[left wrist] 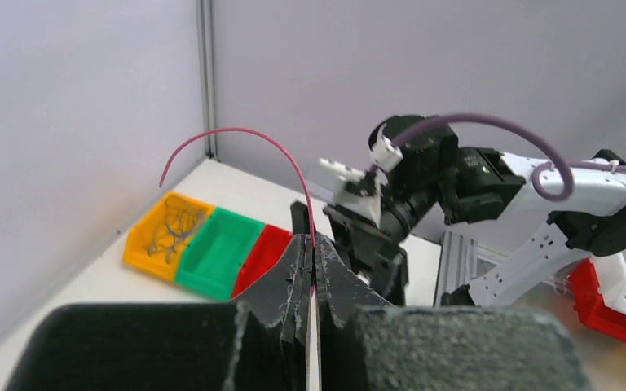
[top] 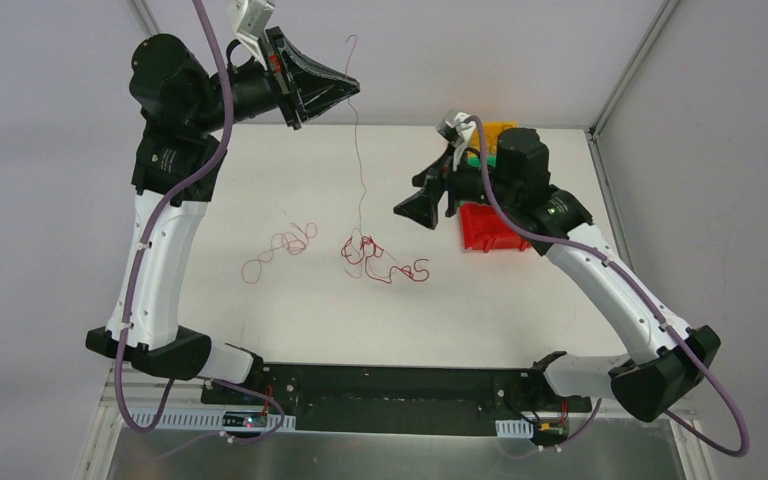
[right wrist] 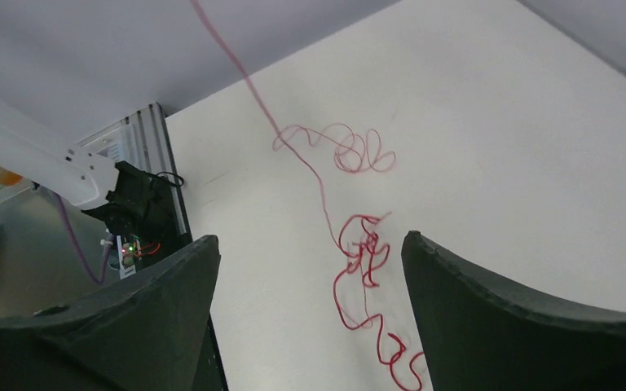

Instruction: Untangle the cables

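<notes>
I've got my left gripper (top: 352,86) pinching a red cable (top: 357,150) that hangs straight down into the tangle (top: 362,252), and my released right gripper (top: 412,212) sits nearer it.

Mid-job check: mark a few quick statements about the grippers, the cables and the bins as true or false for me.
1. The left gripper is shut on a red cable. True.
2. The right gripper is clamped on the tangle. False: it is open and holds nothing.
3. The held cable hangs clear of the tangle. False: its lower end runs down into it.
4. A second red cable lies on the table, apart from the tangle. True.
5. The yellow bin is empty. False: thin wires lie in it.
</notes>
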`<state>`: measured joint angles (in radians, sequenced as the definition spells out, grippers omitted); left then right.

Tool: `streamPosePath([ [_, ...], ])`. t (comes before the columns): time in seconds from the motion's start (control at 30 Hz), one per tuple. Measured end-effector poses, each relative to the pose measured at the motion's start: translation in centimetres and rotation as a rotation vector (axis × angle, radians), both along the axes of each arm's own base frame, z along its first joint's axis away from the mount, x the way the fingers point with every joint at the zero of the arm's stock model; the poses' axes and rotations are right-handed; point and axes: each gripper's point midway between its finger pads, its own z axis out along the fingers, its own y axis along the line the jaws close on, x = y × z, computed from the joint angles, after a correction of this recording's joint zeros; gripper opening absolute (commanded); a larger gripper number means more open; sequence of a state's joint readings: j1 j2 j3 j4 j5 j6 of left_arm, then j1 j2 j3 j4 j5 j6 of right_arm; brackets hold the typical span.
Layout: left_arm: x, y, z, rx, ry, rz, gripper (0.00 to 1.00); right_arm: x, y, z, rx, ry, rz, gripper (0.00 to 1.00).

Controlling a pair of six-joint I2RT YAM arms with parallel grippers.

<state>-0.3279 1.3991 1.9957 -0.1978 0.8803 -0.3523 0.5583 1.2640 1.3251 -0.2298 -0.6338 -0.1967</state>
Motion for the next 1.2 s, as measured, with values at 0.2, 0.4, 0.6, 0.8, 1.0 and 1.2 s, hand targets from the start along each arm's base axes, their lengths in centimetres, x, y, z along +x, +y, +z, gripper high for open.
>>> streamPosePath([
  [0.2, 1.2, -0.4, 1.4, -0.007, -0.016, -0.001, 0.00, -1.6, 5.1, 4.3, 0.074, -0.139, 0.104, 0.76],
  [0.4, 2.3, -0.5, 0.8, -0.001, 0.019, 0.021, 0.00, -1.6, 9.3, 2.1, 0.048, -0.156, 0.157, 0.55],
  [0.6, 2.0, 0.1, 1.7, -0.016, -0.001, 0.055, 0.00, -0.6, 9.4, -4.7, -0.057, -0.153, 0.120, 0.38],
  [0.8, 2.0, 2.7, 5.4, -0.086, -0.069, 0.156, 0.00, 1.0, 8.8, -12.5, -0.211, -0.119, 0.076, 0.31],
  [1.0, -0.5, 4.5, 9.4, -0.186, -0.137, 0.188, 0.00, 3.0, 9.0, -17.3, -0.294, -0.061, 0.020, 0.00],
  [1.2, -2.2, 6.0, 8.4, -0.211, -0.130, 0.239, 0.00, 5.4, 11.0, -10.6, -0.186, -0.135, -0.033, 0.00],
])
